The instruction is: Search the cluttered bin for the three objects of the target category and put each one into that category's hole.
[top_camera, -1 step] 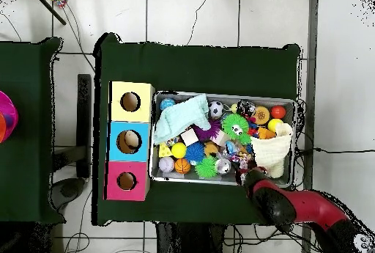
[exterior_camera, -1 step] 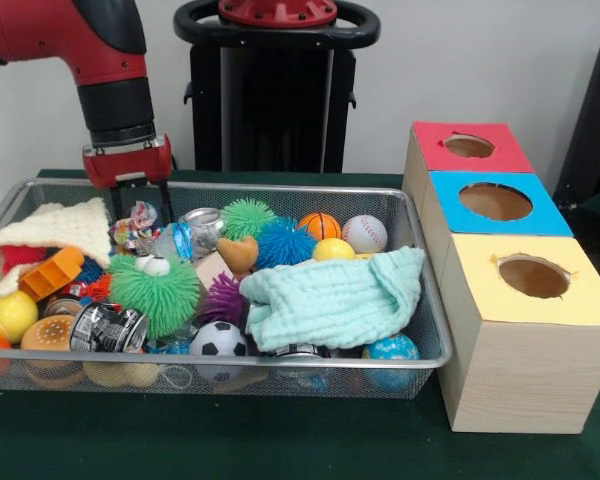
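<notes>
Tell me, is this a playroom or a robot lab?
Probably a robot lab: a red arm reaches over a bin of toys, beside a box with three holes, and cables cross the floor.

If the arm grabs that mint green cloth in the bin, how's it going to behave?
The mint green cloth lies crumpled and draped, so it will probably hang limp rather than hold shape. It looks light. Since it covers neighbouring toys, lifting may drag or roll them.
</notes>
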{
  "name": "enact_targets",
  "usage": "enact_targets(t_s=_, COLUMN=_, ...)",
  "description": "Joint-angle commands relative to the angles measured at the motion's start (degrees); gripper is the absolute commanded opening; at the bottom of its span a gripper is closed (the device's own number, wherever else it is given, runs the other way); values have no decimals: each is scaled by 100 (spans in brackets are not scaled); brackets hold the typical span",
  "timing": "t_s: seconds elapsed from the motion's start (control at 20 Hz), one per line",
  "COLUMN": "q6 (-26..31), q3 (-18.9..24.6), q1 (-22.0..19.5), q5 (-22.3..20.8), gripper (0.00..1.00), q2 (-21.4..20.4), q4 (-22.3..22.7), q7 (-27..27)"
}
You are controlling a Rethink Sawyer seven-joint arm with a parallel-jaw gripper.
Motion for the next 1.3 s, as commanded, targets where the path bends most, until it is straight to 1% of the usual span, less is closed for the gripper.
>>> enact_targets(t_s=0.05, q6=-803, q3=428, q1=348, q5=-380, gripper=100, q2=247, q4=-222, q7=310)
enact_targets(t_s=0.25, q6=-995, q3=332, q1=436, q5=-468, gripper=100, q2=274, q4=-289, q7=289)
enact_targets(t_s=0.4, q6=-1026, q3=335, q1=458, q5=-437, gripper=100, q2=220, q4=-283, q7=284)
enact_targets(t_s=0.6, q6=-979, q3=459, q1=358, q5=-386, gripper=100, q2=238, q4=-235, q7=239)
enact_targets(t_s=0.75, q6=-1036, q3=532, q1=299, q5=-301, gripper=100, q2=133, q4=-179, q7=316)
enact_targets(t_s=1.05, q6=-1154, q3=493, q1=331, q5=-313, gripper=100, q2=164, q4=-208, q7=381)
enact_targets(t_s=1.3, q6=-1398, q3=400, q1=403, q5=-202, gripper=100, q2=49, q4=-208, q7=563)
